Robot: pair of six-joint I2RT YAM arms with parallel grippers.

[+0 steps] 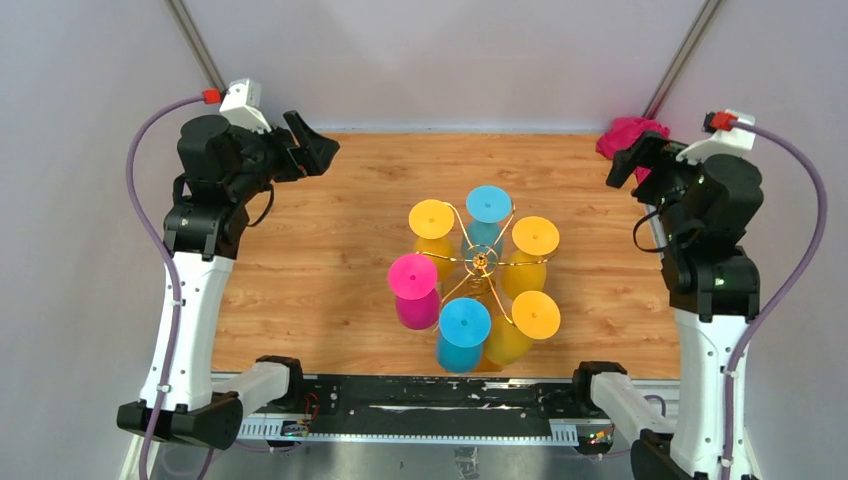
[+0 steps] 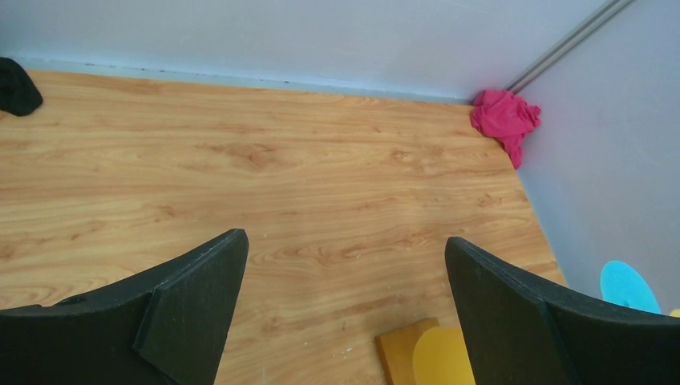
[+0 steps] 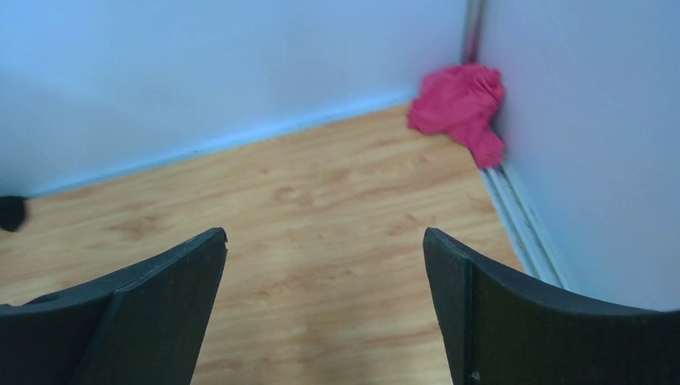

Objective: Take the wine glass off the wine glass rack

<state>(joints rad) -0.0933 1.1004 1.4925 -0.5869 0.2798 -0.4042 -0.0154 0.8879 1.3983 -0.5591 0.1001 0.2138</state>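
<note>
Hanging bowl-down, six wine glasses (image 1: 412, 276) ring the upright wine glass rack (image 1: 481, 261).

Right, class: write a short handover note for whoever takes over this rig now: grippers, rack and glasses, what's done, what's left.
Left gripper: open, empty, at the far left of the table.
Right gripper: open, empty, far right by the pink cloth.
Rack: mid-table, six glasses all hanging on it.
Done: nothing yet.
Left: grip one glass and lift it off the rack.
</note>
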